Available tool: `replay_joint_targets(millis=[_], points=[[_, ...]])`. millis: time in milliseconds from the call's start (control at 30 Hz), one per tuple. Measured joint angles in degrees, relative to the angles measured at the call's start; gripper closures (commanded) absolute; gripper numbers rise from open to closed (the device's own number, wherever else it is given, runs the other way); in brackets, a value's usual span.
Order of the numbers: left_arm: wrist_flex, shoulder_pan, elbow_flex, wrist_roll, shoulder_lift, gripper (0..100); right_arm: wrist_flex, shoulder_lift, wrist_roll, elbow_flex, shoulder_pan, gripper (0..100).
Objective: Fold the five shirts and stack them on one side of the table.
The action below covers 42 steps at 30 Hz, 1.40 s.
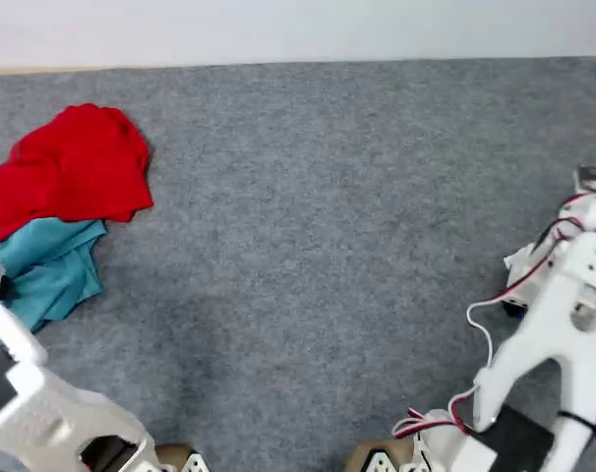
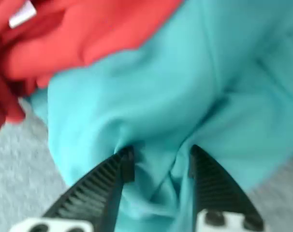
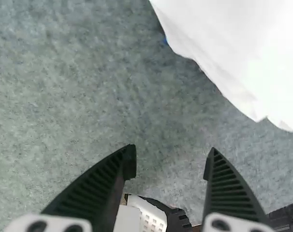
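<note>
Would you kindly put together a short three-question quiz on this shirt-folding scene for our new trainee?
1. True or false: the red shirt lies partly over the teal shirt.
2. What sits between the fingers of the left gripper? A) teal cloth B) red cloth C) bare mat
3. Fill the gap: the right gripper is open above the bare ____ mat.
Key: 1 true; 2 A; 3 grey.
</note>
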Motion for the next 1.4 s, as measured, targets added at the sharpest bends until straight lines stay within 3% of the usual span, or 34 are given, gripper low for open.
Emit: replay_joint_targets(millis=[67, 167, 267, 433, 567, 733, 867, 1033, 1133, 1267, 1400], points=[[-2.5, 0.1, -0.5, -1.1, 4.4, 84, 0.0, -2.1, 0.1, 1.7, 0.4, 76.2], [-4.0, 0.4, -1.7, -2.1, 9.1, 99, 0.0, -5.5, 0.1, 4.7, 0.7, 76.2], [-2.5, 1.1, -2.5, -4.3, 11.0, 100, 0.0, -9.2, 0.1, 7.5, 0.7, 77.0], [9.3, 4.1, -4.7, -5.7, 7.4, 100, 0.0, -15.2, 0.1, 11.2, 0.7, 81.2], [20.7, 10.9, -7.9, -1.0, -3.4, 100, 0.0, -19.6, 0.1, 12.7, 0.7, 83.8], [25.1, 23.6, -13.0, 13.4, -23.1, 100, 0.0, -22.8, 0.3, 14.0, 0.7, 85.2], [26.3, 40.0, -16.4, 23.2, -36.5, 100, 0.0, -23.5, 1.4, 14.2, 0.7, 85.2], [25.8, 63.3, -20.6, 32.7, -41.6, 100, 0.0, -23.5, 6.0, 14.2, 0.7, 85.2], [23.5, 72.7, -21.1, 34.6, -41.6, 100, 0.0, -23.5, 7.7, 14.2, 0.7, 85.2], [22.8, 74.5, -18.6, 35.2, -39.2, 100, 0.0, -23.5, 9.9, 14.2, 0.7, 85.2], [22.2, 68.0, -9.4, 35.2, -33.6, 95, 0.0, -23.5, 12.7, 14.2, 0.5, 85.0]])
